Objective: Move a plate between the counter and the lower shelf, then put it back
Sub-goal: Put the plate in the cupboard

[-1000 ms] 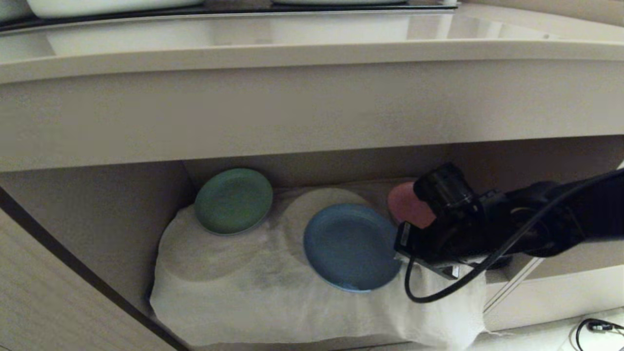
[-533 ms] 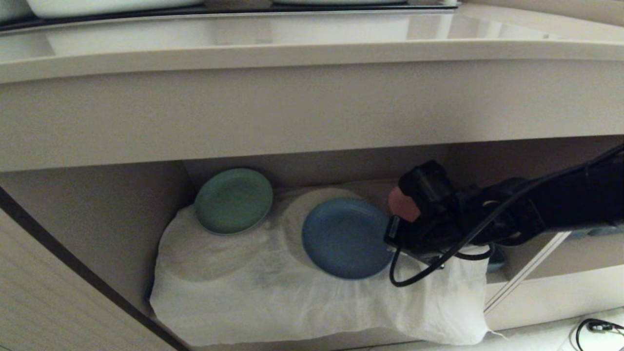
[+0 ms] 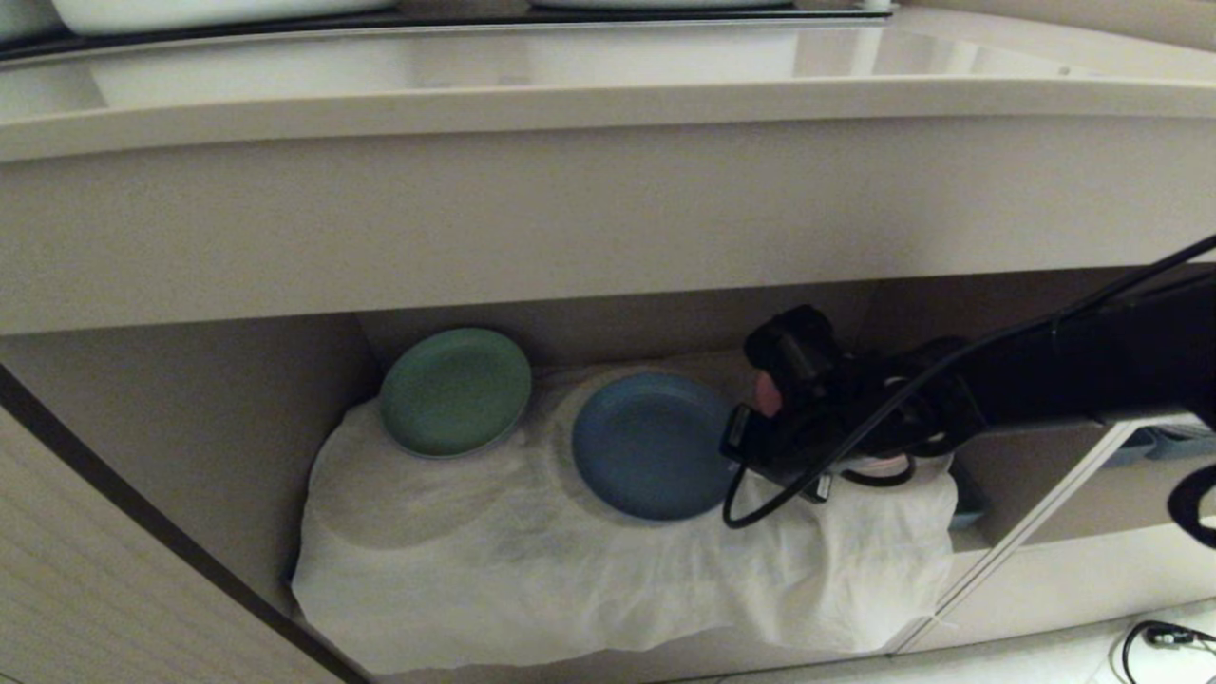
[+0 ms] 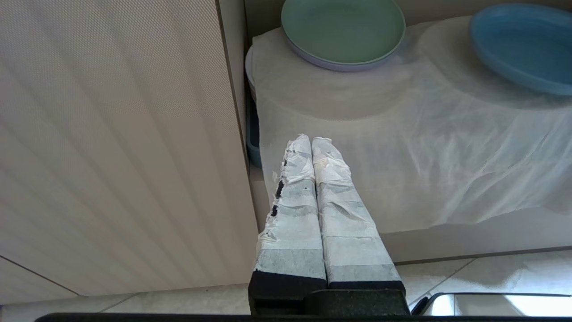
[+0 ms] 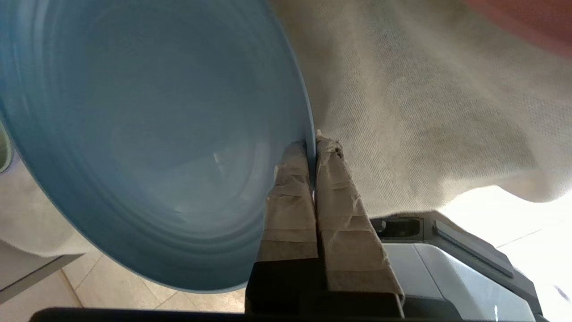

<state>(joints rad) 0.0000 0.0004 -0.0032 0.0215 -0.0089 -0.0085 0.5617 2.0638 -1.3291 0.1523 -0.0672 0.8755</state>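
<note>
The right hand [image 5: 311,145] reaches into the lower shelf [image 3: 608,332] from the right side, its two taped fingers [image 5: 333,179] pinched tight on the rim of the plate [image 3: 654,445]. That light-blue plate sits over the white cloth [image 3: 532,560] that covers the shelf floor, right above a round bump in the fabric; whether its underside touches the cloth or hangs just clear of it I cannot tell. A somewhat smaller green plate [image 3: 455,390] rests on the cloth well to the left, near the back corner, and a sliver of a pink plate [image 3: 766,393] peeks out behind the black wrist. A black cable [image 3: 760,503] loops down from the arm in front of the cloth. Above it all runs the counter [image 3: 608,95], pale and glossy with a thick front edge. The left hand [image 4: 311,143] hangs low outside the cubby by the ribbed cabinet panel [image 4: 111,134], its wrapped fingers pressed together and holding nothing.
</note>
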